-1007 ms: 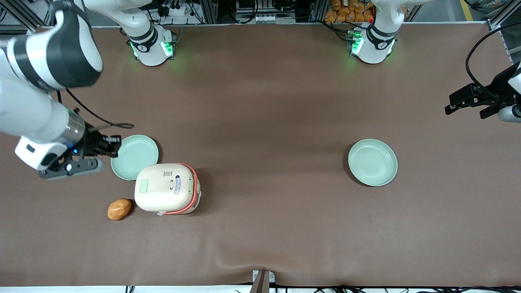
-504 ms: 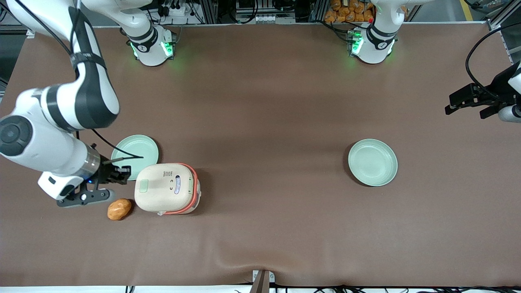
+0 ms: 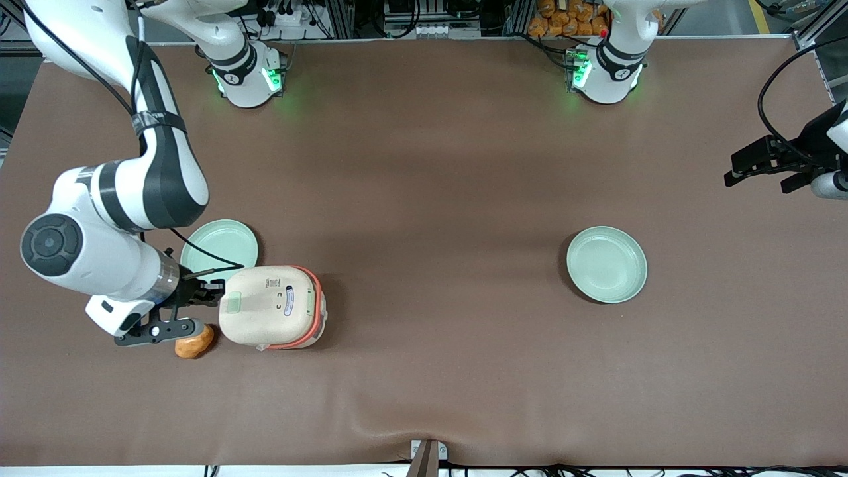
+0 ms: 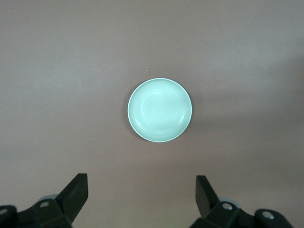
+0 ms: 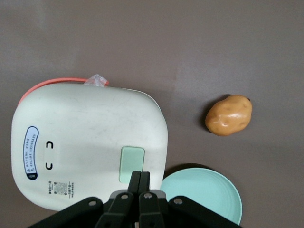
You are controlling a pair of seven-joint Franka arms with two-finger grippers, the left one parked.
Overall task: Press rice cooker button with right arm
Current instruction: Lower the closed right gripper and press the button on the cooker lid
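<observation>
The rice cooker (image 3: 271, 307) is sitting on the brown table (image 3: 450, 199) toward the working arm's end, lid up, with its pale green button (image 5: 131, 164) facing the right arm (image 3: 112, 218). The wrist view is showing the cream lid, the coral band peeking out at one edge and the oval label (image 5: 31, 153) at the end away from the button.

The gripper (image 5: 140, 183) is hanging just over the button end of the lid, its two black fingers pressed together with the tips at the button's edge; whether they are touching it cannot be told. A second ago the gripper was well clear of the cooker, up beside the plate (image 3: 219, 246), and half a second ago it was just short of the lid; the arm has been swinging in toward the cooker while the cooker itself has not shifted.

A potato (image 3: 193, 344) is lying beside the cooker, now partly covered by the wrist in the front view. A second plate (image 3: 606, 264) is resting toward the parked arm's end.
</observation>
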